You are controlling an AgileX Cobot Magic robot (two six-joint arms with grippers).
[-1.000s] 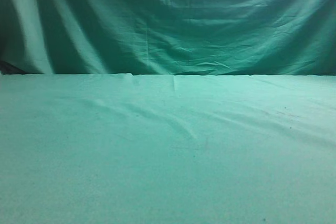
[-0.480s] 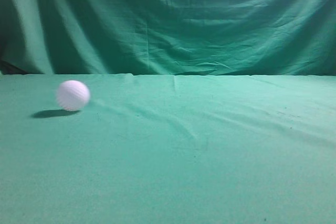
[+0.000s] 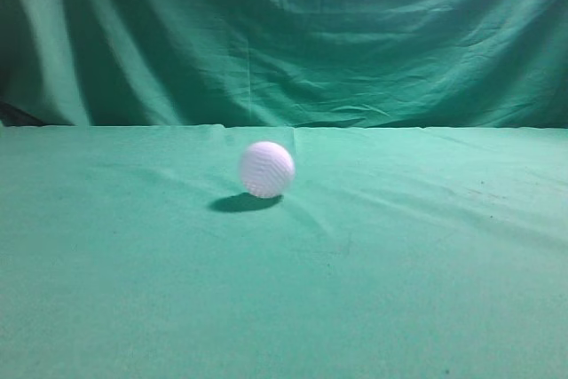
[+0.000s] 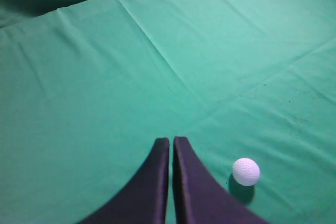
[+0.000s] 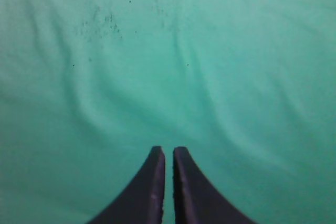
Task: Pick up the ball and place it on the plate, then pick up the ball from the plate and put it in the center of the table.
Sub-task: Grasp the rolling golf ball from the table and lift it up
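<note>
The ball [image 3: 266, 169], a small white dimpled sphere, lies on the green cloth table [image 3: 284, 290] a little left of the middle in the exterior view. In the left wrist view the ball [image 4: 245, 171] lies to the right of my left gripper [image 4: 171, 140], apart from it. The left gripper's black fingers are shut and empty. My right gripper [image 5: 168, 150] is shut and empty over bare green cloth [image 5: 168, 66]. No plate shows in any view. Neither arm shows in the exterior view.
A draped green cloth backdrop [image 3: 284, 33] hangs behind the table's far edge. The table cloth has shallow wrinkles [image 3: 311, 215] near the middle and a few dark specks [image 5: 97, 24] in the right wrist view.
The table had no ball a second ago. The ball then came in at the left and has moved right to near the middle.
</note>
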